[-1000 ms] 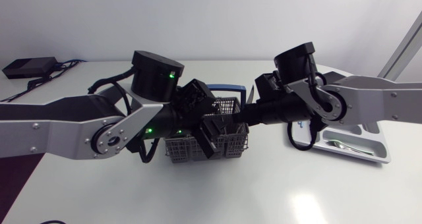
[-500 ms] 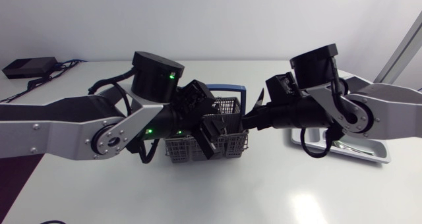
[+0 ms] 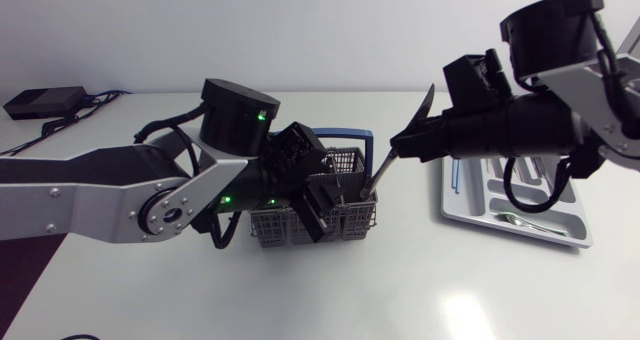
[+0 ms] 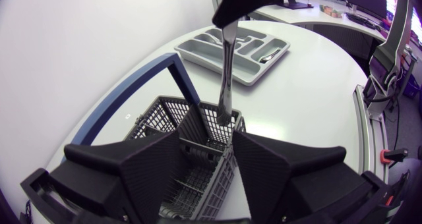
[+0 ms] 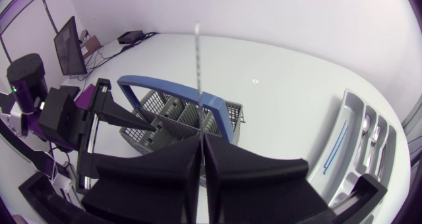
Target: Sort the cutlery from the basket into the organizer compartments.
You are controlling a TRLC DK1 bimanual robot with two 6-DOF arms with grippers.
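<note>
A grey mesh basket [image 3: 272,228] with a blue handle [image 3: 350,135] stands mid-table. My left gripper [image 3: 318,205] sits on it, fingers on either side of its mesh wall [image 4: 198,184], half open. My right gripper [image 3: 402,147] hovers above and right of the basket, shut on a metal knife [image 3: 377,172]. The knife hangs slanted, with its lower end at the basket's right front corner. In the right wrist view the knife [image 5: 198,72] shows edge-on between the shut fingers [image 5: 178,165]. The grey organizer [image 3: 560,228] lies at the right and holds some cutlery.
A black box with cables [image 3: 45,102] sits at the back left. The table's left edge runs close under my left arm. Bare white tabletop lies between the basket and the organizer and along the front.
My right gripper has risen and pulled back to the right, drawing the knife up out of the basket. My left arm and the basket have stayed put.
</note>
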